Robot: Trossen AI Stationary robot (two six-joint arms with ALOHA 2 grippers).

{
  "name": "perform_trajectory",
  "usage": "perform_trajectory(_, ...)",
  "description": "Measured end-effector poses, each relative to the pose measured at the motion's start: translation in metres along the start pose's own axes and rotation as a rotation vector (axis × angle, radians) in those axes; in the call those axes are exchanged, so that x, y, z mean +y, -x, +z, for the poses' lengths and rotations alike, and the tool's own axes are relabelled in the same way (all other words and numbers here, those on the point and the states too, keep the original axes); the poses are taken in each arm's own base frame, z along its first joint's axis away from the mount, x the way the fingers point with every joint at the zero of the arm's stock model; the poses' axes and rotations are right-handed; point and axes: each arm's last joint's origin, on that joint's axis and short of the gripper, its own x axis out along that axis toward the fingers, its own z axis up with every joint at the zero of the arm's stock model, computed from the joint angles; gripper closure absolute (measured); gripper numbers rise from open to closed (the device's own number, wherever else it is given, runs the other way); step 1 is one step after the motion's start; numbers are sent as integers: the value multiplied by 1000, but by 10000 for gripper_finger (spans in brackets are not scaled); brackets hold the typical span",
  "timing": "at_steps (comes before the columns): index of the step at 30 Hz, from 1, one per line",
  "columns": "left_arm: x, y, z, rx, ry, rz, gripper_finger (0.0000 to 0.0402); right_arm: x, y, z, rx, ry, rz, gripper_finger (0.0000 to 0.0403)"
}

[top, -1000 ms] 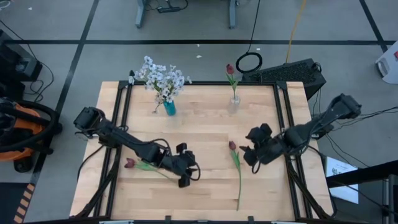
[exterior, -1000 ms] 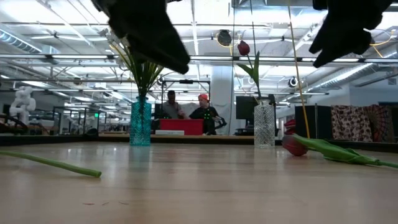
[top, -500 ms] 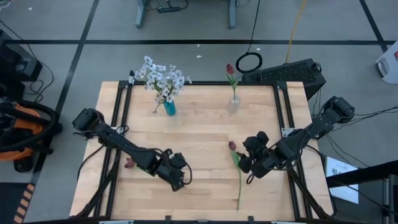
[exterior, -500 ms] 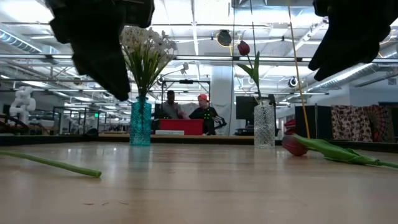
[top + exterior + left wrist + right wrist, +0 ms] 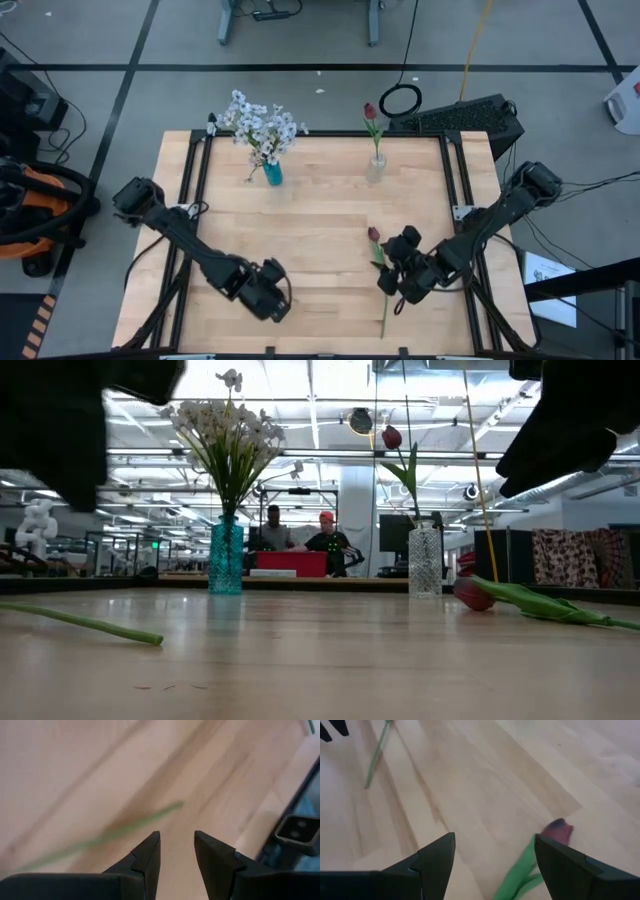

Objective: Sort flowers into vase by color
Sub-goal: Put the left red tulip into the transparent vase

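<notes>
Both arms have pulled toward the near edge of the table over the last second. The left gripper (image 5: 268, 298) has slid off the left tulip and now sits near the front edge; its fingers (image 5: 148, 854) stand a little apart with nothing between them, and a green stem (image 5: 125, 831) lies just ahead of them on the wood (the bud itself is hidden under the arm from above). The right gripper (image 5: 398, 285) has moved in over the second loose tulip (image 5: 374, 236), jaws wide apart and empty, with the bud (image 5: 557, 829) just past its fingers. White sprays (image 5: 258, 125) already stand in the blue vase (image 5: 272, 174), and one tulip (image 5: 370, 112) is in the clear vase (image 5: 376, 166). So two red tulips are left to place; neither is held yet, and the right arm looks closest to a pick.
</notes>
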Motion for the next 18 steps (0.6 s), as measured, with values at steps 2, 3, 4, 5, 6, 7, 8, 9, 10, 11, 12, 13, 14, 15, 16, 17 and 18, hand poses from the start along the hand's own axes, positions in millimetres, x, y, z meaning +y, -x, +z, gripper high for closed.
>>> perform_trajectory(2,-1,2,-8,8,36,-3,277,6,-2,-5,-20,2,10,140)
perform_trajectory(3,-2,3,-12,7,55,-2,277,8,-3,-7,-24,5,15,140)
perform_trajectory(4,-1,4,-17,-1,77,4,277,10,-4,-8,-28,9,19,140)
perform_trajectory(5,-1,5,-21,-15,100,16,277,12,-5,-10,-30,12,26,140)
perform_trajectory(6,0,6,-27,-29,116,30,277,13,-6,-10,-32,16,31,140)
perform_trajectory(7,2,8,-31,-41,134,46,277,14,-7,-10,-35,19,34,140)
perform_trajectory(8,4,9,-36,-54,153,66,277,15,-7,-10,-39,22,39,140)
perform_trajectory(9,6,11,-41,-68,171,85,277,16,-7,-9,-45,22,45,140)
perform_trajectory(10,8,12,-45,-84,190,104,277,17,-8,-9,-49,25,50,140)
perform_trajectory(11,10,14,-48,-102,211,121,277,17,-8,-9,-51,31,53,140)
perform_trajectory(12,13,15,-52,-116,231,140,277,18,-8,-9,-53,34,57,140)
perform_trajectory(13,15,17,-54,-123,256,158,277,18,-8,-8,-56,33,63,140)
perform_trajectory(14,17,18,-57,-128,282,173,277,19,-7,-8,-59,30,69,140)
perform_trajectory(15,18,19,-59,-131,307,184,277,20,-7,-8,-62,30,74,140)
perform_trajectory(16,19,19,-61,-131,332,190,277,20,-7,-7,-66,26,81,140)
perform_trajectory(17,19,20,-63,-128,350,189,277,21,-7,-7,-70,20,88,140)
perform_trajectory(18,19,20,-64,-120,358,188,277,22,-7,-6,-72,16,92,140)
